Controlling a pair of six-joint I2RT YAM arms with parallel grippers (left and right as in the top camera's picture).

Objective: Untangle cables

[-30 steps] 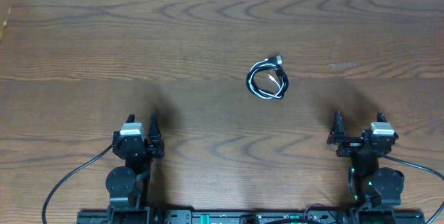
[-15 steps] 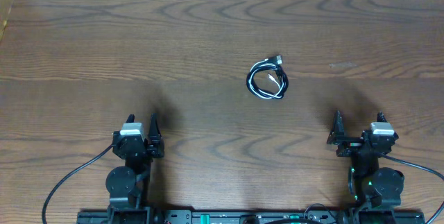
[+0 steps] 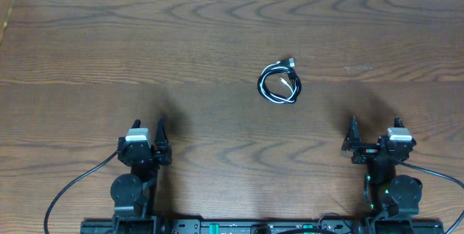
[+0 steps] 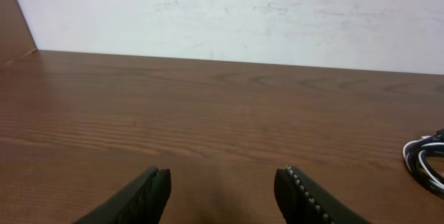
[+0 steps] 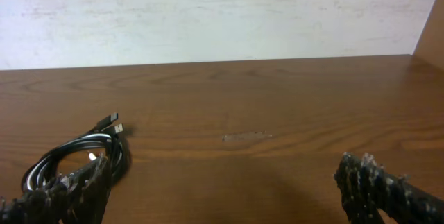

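The cables (image 3: 280,84) lie as one small tangled coil of black and white cords on the wooden table, right of centre, with a plug end poking out at the top right. Both grippers are held raised at the table's near edge, well short of the coil. My left gripper (image 3: 148,127) stands partly open with nothing between its fingers (image 4: 223,179); the cables (image 4: 424,161) show only at that view's right edge. My right gripper (image 3: 375,129) is wide open and empty (image 5: 223,168), and the cables (image 5: 76,156) lie ahead of its left finger.
The brown wooden table (image 3: 145,46) runs back to a white wall (image 4: 229,9). A faint scuff mark (image 5: 246,136) sits on the wood right of the coil. Thick black robot wires (image 3: 72,187) trail from the arm bases at the near edge.
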